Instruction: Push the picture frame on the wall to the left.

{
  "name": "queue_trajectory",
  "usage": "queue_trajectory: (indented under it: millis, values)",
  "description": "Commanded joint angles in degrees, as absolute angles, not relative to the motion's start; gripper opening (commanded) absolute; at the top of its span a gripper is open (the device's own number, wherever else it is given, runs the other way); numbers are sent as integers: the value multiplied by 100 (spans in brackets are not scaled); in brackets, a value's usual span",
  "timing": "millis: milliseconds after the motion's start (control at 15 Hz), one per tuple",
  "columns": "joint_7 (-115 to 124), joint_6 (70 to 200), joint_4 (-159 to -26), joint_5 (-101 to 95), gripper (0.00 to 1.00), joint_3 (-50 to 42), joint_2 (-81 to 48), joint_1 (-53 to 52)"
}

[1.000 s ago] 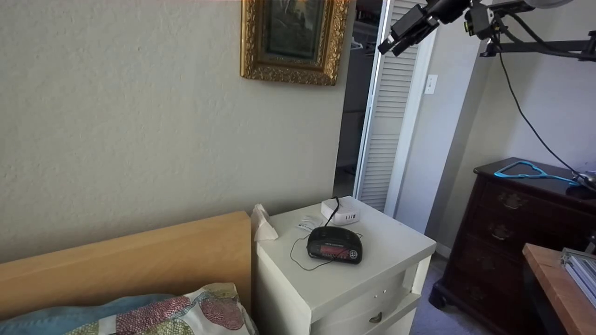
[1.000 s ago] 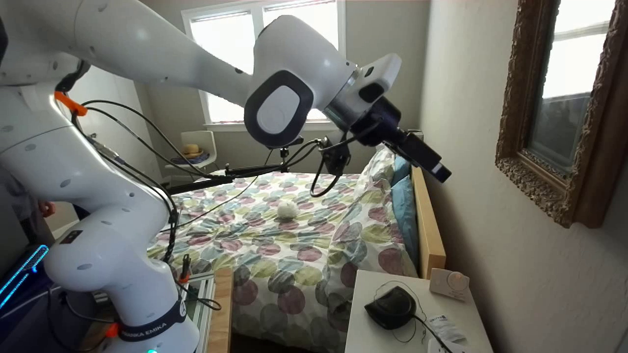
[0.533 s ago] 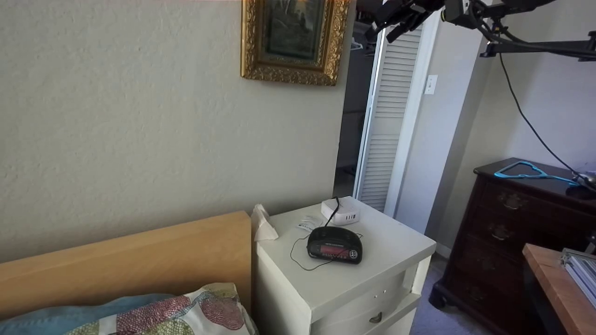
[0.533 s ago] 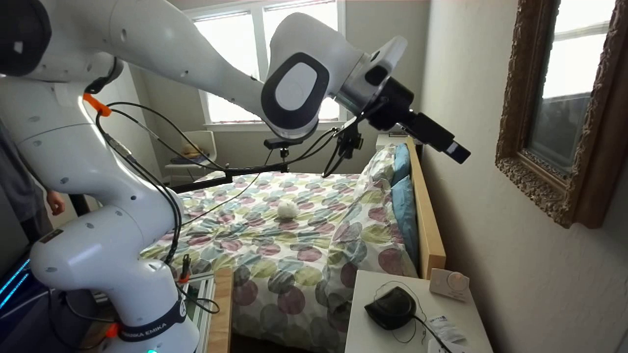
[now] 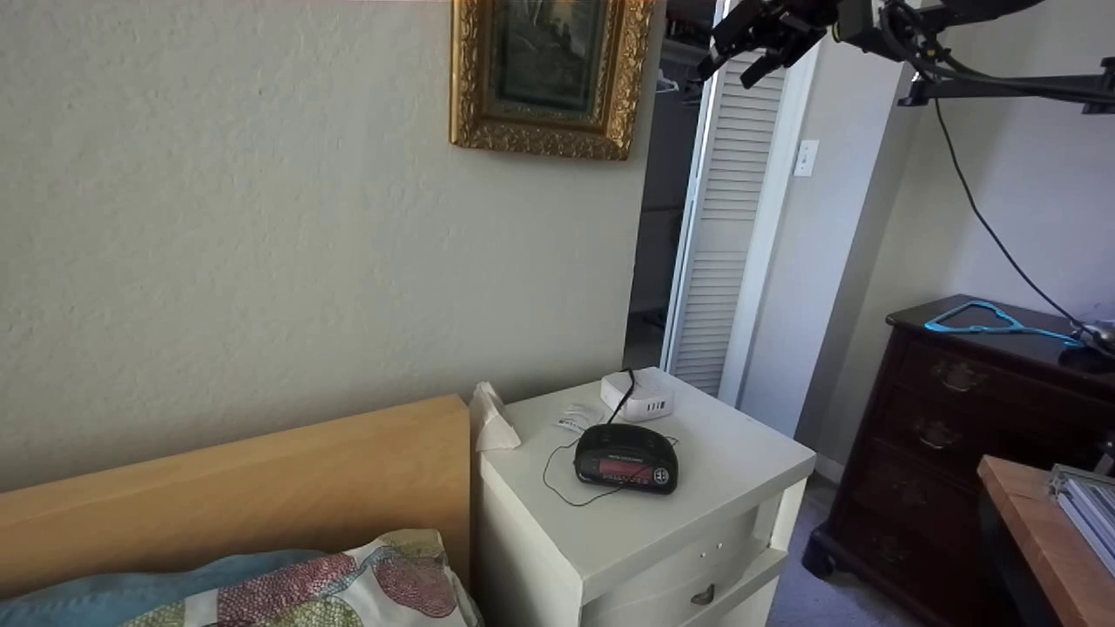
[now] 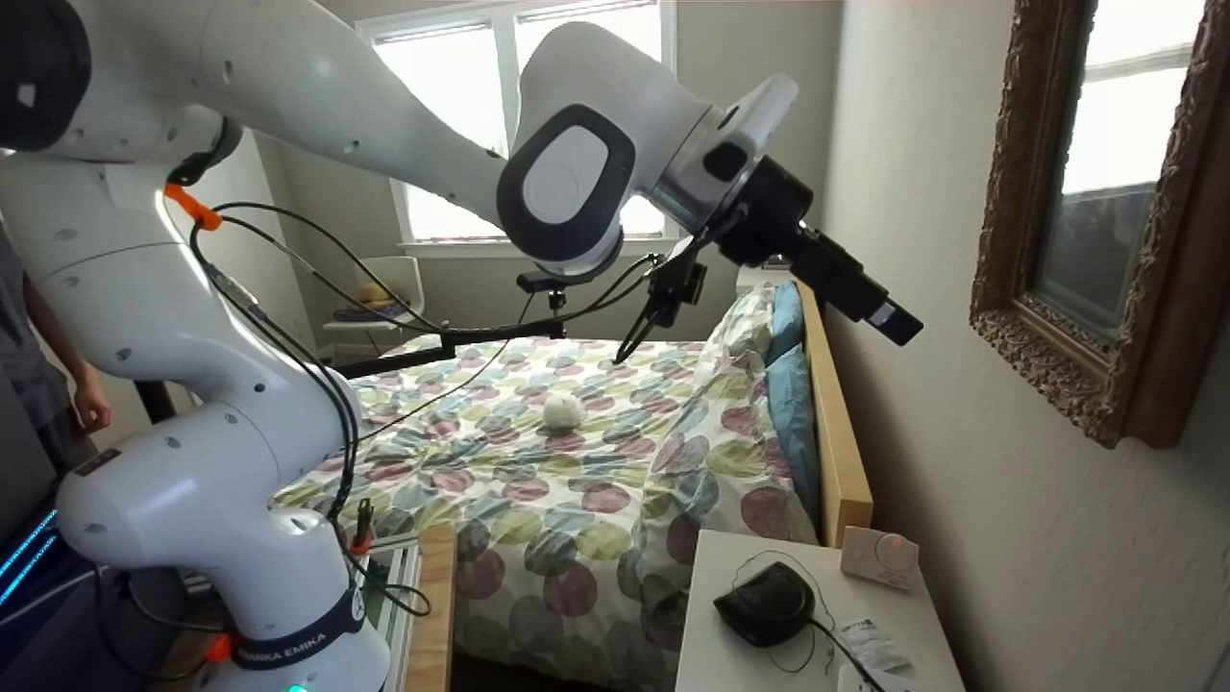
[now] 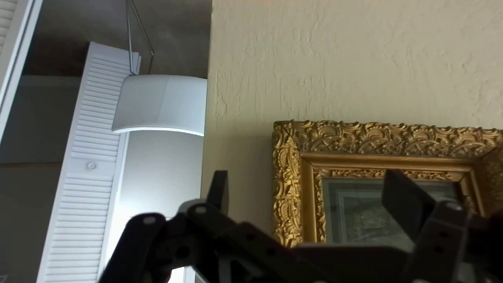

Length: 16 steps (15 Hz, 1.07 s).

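Gold on the frame (image 7: 393,137), in a curly, leafy pattern; brown on the frame (image 6: 1043,375) in an exterior view. Dark green and brown in the painting (image 5: 549,61). Pale grey on the wall (image 5: 261,261) in both exterior views, creamy yellow in the wrist view. Black on the fingers (image 7: 404,201), mostly white on the arm (image 6: 317,96). Big dots of plum, green and grey-blue on the white quilt (image 6: 538,509). Blue on the pillow (image 6: 793,413), light tan on the headboard (image 5: 244,496). White on the nightstand (image 5: 740,444), black and red on the clock (image 5: 610,439). Dark red-brown on the drawers (image 5: 923,496), bright blue on the hanger (image 5: 976,330). Thin lines across the white door (image 5: 736,200).
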<state>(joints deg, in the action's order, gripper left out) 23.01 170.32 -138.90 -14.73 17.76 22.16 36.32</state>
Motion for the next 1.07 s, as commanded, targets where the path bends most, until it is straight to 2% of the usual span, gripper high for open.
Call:
queue_trajectory:
  millis: [0, 200, 533, 933, 1000]
  values:
    - [2257, 17032, -13921, -1437, 100, 1695, 2204, 3515]
    - [1982, 17271, -13808, -1412, 100, 1561, 1731, 3286]
    - [619, 17979, -13317, -865, 100, 394, 381, 1860]
    - [295, 18642, -12641, -926, 100, 126, -112, 2053]
    - [137, 18765, -12594, -699, 100, -302, -83, 1658]
